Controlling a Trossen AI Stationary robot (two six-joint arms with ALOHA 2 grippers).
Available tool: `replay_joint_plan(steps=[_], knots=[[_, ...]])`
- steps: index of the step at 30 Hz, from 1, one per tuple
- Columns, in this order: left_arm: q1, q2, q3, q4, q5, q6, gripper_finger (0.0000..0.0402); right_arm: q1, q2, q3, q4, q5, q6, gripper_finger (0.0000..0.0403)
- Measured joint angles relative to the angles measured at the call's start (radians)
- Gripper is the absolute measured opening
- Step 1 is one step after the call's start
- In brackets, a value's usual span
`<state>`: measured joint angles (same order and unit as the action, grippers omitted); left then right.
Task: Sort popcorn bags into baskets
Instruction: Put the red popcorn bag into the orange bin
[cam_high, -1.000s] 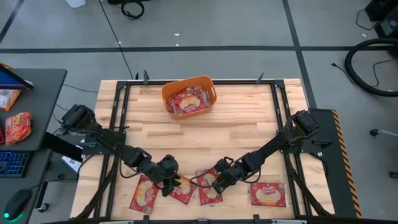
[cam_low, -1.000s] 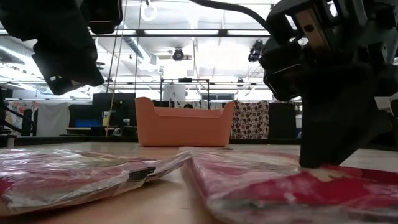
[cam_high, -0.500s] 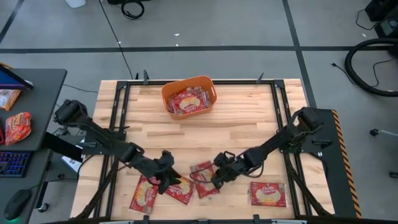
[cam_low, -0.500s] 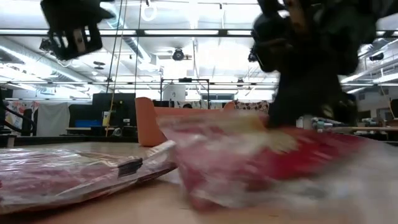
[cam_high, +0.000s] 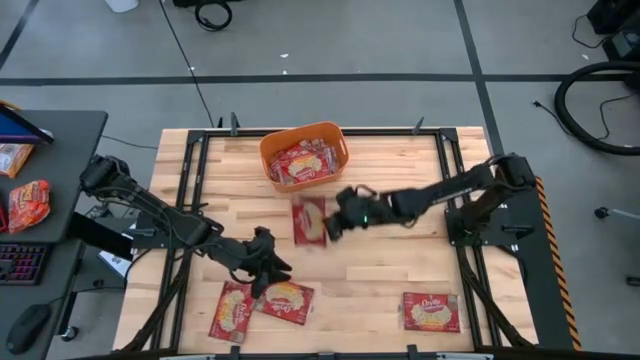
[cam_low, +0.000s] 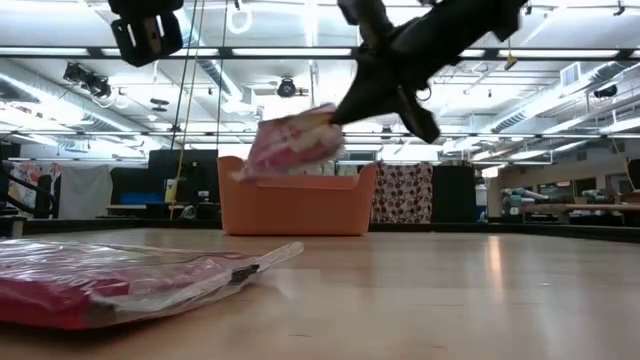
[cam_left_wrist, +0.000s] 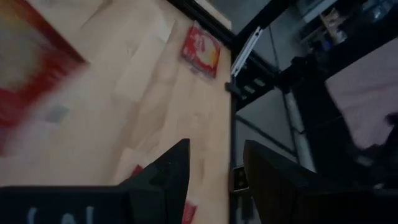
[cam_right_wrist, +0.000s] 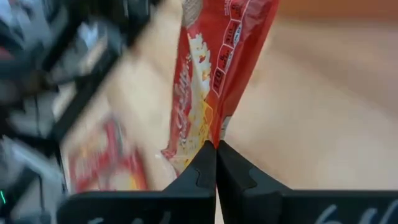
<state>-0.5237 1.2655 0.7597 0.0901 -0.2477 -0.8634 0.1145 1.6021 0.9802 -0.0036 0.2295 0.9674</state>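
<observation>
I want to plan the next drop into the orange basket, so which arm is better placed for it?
The right. The right gripper is shut on a popcorn bag, lifted off the table just short of the orange basket. The left gripper is open and empty, raised above the front bags.

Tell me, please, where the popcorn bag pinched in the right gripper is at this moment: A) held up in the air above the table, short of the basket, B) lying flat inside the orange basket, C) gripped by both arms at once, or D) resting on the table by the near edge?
A: the right gripper is shut on the popcorn bag, which the low view shows lifted clear of the table, in front of the orange basket.
</observation>
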Motion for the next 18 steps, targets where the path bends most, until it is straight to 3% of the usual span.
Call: replay_joint_plan(steps=[8, 18], knots=[[0.041, 0.0, 0.0, -0.055, 0.031, 0.038, 0.0156, -0.229, -0.017, 0.001, 0.199, -0.01, 0.055, 0.0004], [0.098, 0.0, 0.0, -0.049, 0.05, 0.051, 0.0156, -0.398, 0.001, 0.002, 0.217, 0.093, 0.225, 0.0009]])
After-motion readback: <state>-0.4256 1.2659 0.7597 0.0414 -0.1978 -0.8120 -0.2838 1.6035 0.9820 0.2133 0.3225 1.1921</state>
